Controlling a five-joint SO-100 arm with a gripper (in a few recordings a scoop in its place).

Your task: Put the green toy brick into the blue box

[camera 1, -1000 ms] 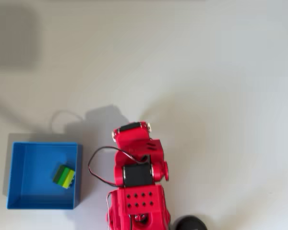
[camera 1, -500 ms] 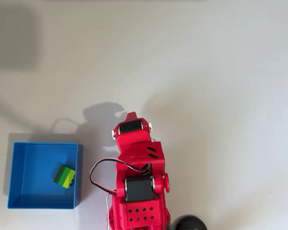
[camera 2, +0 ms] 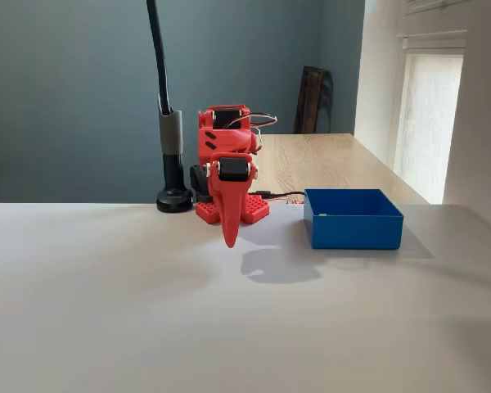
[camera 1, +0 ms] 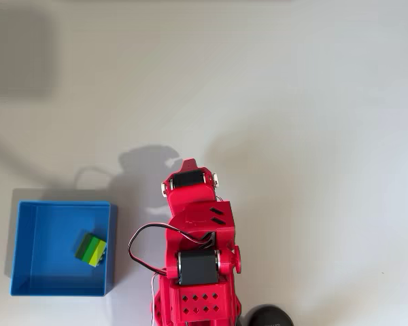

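The green toy brick lies on the floor of the blue box, right of the middle, on its side, studs to the right, and nothing touches it. In the fixed view the blue box stands to the right of the red arm, and its front wall hides the brick. My gripper points down at a slant, just above the white table, shut with nothing in it. From overhead the gripper is the tip of the folded arm, well to the right of the box and apart from it.
A black post with a round base stands behind the arm; its base sits at the bottom edge from overhead. A black and red cable loops between arm and box. The white table stretches wide beyond.
The arm has unfolded a little and its tip moved up the picture, now showing past the wrist motor. The brick and the box have not moved.
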